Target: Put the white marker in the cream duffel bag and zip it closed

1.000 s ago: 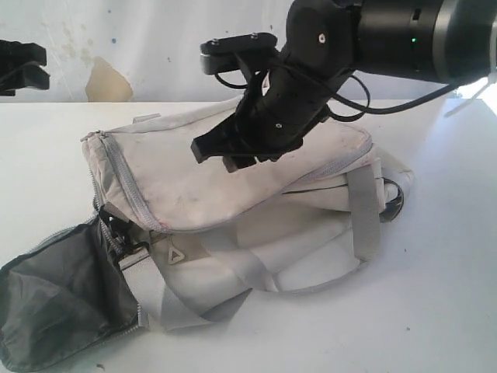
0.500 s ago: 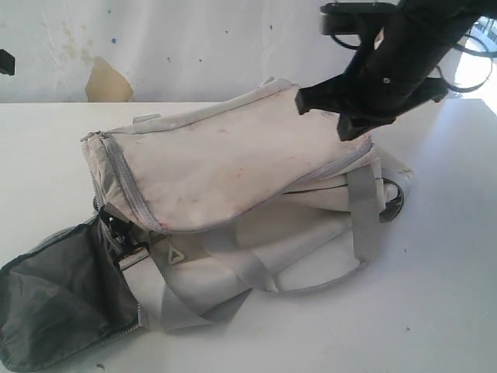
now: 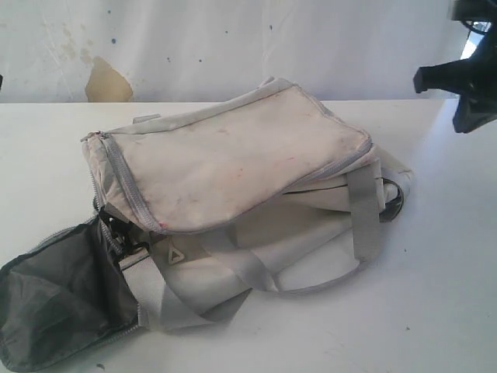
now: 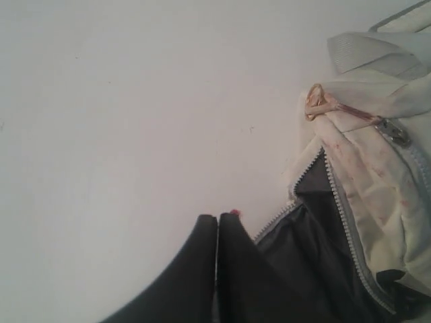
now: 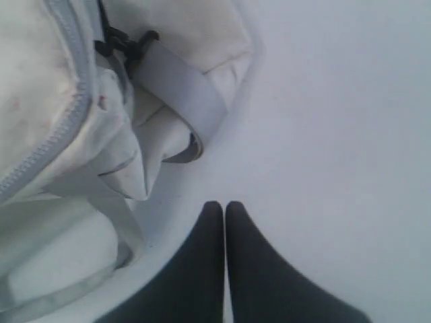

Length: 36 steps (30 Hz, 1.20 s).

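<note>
White tabletop carries the cream duffel bag; left gripper and right gripper are pressed together, empty. Its gaping end pocket, lower left, probably wants fabric braced while zipping.

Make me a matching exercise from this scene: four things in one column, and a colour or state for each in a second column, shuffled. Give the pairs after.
Things:
1. duffel bag
2. end flap
3. right gripper
4. wall stain

Colours or states:
a. shut, holding nothing
b. brown
c. cream and grubby
d. unzipped, dark grey lining showing

Pairs: 1-c, 2-d, 3-a, 4-b
</note>
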{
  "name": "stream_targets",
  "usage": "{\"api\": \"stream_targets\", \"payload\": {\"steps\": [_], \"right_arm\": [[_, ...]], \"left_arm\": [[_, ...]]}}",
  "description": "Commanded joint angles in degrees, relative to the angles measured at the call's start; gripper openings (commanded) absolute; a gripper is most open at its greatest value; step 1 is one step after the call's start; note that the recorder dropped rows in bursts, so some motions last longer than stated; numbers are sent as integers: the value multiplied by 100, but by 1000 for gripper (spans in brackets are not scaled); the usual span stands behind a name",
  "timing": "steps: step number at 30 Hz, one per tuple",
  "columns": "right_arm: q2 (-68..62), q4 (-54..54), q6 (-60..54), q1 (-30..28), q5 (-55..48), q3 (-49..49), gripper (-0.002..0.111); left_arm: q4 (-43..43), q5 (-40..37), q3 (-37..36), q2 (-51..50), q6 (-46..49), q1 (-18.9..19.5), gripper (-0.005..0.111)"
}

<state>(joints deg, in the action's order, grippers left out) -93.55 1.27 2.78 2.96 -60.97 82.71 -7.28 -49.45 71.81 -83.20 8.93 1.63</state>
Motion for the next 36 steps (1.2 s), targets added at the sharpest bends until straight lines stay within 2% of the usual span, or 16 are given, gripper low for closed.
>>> {"api": "stream_targets", "payload": {"steps": [1, 12, 25, 31, 36], "right_arm": [[69, 44, -278, -249, -186, -18, 0], [917, 61, -580, -247, -436, -18, 0], [2966, 61, -710, -247, -483, -18, 0], [4268, 25, -894, -247, -420, -581, 0], [5489, -77, -893, -247, -311, -1167, 0]], "left_arm": [[71, -12, -37, 207, -56, -1, 0], [185, -156, -37, 1039, -79, -1, 0], [185, -167, -37, 3153, -126, -1, 0], [207, -179, -37, 4298, -126, -1, 0], [252, -545, -66, 5153, -126, -1, 0]]}}
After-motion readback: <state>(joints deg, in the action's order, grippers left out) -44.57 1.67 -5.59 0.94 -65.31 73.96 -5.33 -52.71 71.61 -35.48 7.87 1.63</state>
